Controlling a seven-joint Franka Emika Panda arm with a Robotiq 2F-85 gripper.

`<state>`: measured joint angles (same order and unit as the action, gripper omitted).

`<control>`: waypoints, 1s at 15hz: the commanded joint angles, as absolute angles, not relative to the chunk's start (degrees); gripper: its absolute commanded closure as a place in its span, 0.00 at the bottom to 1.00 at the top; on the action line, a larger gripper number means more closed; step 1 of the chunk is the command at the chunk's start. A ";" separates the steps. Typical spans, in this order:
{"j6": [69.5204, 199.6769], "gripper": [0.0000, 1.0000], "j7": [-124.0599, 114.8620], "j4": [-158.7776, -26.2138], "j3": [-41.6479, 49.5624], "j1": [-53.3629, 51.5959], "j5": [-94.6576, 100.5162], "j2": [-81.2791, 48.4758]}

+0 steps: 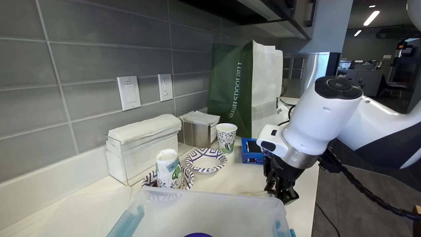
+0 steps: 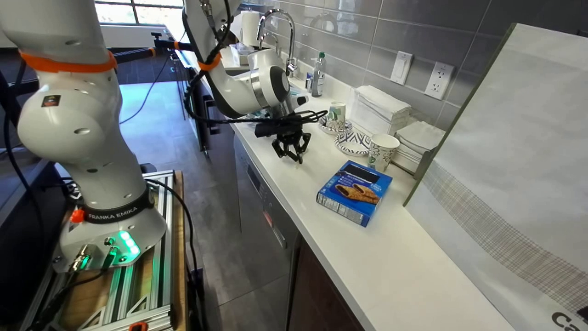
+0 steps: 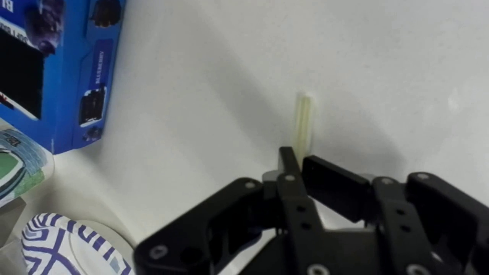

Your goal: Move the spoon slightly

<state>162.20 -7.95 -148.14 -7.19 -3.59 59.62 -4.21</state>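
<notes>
A pale, translucent spoon lies on the white counter. In the wrist view its ridged handle (image 3: 304,122) runs up from between my fingertips, and the part below them is hidden by the gripper. In an exterior view a pale stretch of the spoon (image 1: 253,193) shows beside the fingers, partly behind the plastic bin's rim. My gripper (image 3: 300,159) is low at the counter, its fingertips close together on either side of the handle, with the handle filling the small gap. The right finger pad is tilted inward. The gripper also shows in both exterior views (image 1: 280,194) (image 2: 299,158).
A clear plastic bin (image 1: 210,200) stands close to the gripper. A blue snack box (image 2: 354,191), patterned bowls (image 2: 353,143), paper cups (image 2: 382,151), napkin stacks (image 1: 144,144) and a large paper bag (image 1: 266,85) stand around it. The counter's front edge is near.
</notes>
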 commanded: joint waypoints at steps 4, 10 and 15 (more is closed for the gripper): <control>164.15 0.97 -8.82 -146.93 -7.21 -3.66 60.19 -7.07; 164.76 0.99 -7.39 -146.89 -6.99 -3.12 58.90 -7.44; 169.26 0.99 -3.89 -147.53 -6.75 -1.54 53.32 -8.61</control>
